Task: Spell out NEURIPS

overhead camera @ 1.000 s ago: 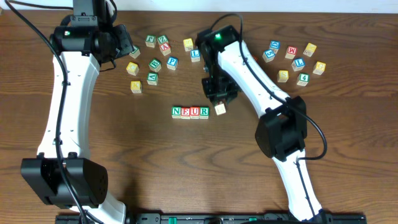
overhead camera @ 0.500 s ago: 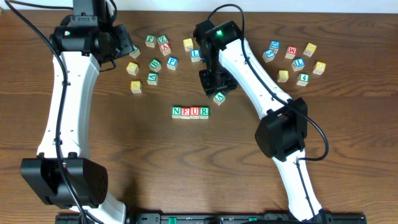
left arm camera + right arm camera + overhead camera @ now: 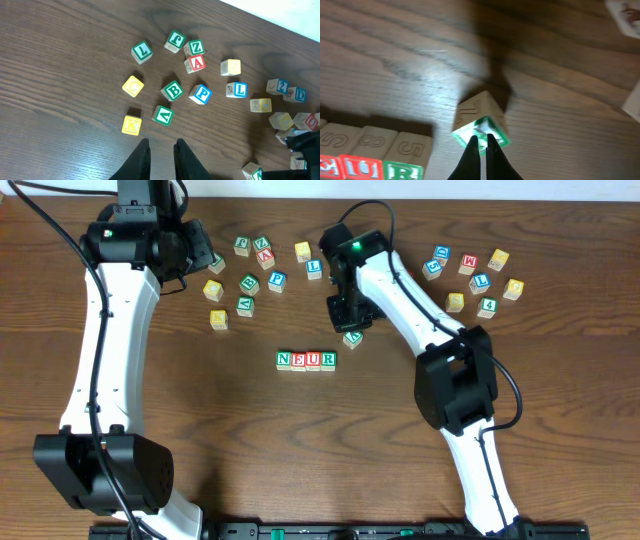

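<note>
Cube row (image 3: 306, 360) — green, red, red, green

Right arm, overhead view, over the last second:

- The small wooden cube with a green-printed face (image 3: 352, 338) was recorded earlier just beside the right end of the row of four wooden letter cubes reading N E U R (image 3: 306, 360), pale face up. It is now found farther back, apart from the row, turned askew, green face showing.
- The wrist has been drawn back from the row with it.
- The right jaws, parted before, are now closed together with nothing clamped, tips at the cube's green-bordered face.
</note>
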Controlling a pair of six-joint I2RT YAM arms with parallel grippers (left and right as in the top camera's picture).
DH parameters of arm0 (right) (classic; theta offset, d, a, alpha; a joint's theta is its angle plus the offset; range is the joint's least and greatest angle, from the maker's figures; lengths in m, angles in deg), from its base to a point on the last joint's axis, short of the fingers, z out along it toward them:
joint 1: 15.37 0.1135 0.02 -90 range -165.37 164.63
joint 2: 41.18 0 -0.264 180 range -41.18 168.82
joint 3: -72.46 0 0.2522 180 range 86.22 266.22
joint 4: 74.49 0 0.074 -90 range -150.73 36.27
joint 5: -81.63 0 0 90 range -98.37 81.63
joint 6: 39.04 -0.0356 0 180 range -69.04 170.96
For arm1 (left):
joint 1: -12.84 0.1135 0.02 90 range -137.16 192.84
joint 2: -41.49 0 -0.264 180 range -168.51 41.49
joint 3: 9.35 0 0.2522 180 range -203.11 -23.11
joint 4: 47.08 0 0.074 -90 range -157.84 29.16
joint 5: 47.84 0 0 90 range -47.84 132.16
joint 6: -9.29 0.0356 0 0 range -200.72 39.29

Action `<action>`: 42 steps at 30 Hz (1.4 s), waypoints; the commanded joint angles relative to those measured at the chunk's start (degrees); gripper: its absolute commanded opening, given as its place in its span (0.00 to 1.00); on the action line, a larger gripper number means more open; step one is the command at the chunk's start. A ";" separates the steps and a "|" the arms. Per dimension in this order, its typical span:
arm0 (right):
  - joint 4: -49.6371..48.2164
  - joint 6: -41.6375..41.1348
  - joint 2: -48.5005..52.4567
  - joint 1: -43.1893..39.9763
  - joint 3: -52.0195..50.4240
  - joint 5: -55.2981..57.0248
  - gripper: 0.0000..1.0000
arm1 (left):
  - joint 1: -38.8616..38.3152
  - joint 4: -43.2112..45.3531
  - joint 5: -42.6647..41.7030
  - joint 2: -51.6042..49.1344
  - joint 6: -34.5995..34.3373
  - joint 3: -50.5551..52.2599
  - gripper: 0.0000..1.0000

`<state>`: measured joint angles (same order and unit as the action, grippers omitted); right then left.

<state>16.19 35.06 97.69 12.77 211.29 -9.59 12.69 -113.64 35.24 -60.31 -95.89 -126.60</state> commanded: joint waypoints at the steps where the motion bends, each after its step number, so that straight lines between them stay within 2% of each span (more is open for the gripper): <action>1: 0.28 0.09 0.13 -1.29 -0.24 0.85 0.01 | 0.13 -0.33 0.55 -0.79 -0.04 0.26 0.17; 13: -1.66 0.07 0.13 -1.38 -1.99 -0.85 0.01 | 0.13 -0.33 0.55 -0.79 -0.04 0.26 0.17; 14: -1.55 0.07 0.13 -1.38 -2.05 -0.85 0.01 | 0.13 -0.33 0.55 -0.79 -0.04 0.26 0.24; 17: -1.33 0.07 0.13 -1.36 -2.21 -0.85 0.01 | 0.13 -0.31 0.55 -0.79 -0.04 0.26 0.25; 42: -0.48 0.04 0.13 -1.01 -5.25 -0.87 0.02 | 0.13 -0.33 0.55 -0.79 -0.04 0.26 0.25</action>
<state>15.87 35.06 97.58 11.26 208.43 -10.24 12.69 -113.64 35.24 -60.31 -95.89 -126.60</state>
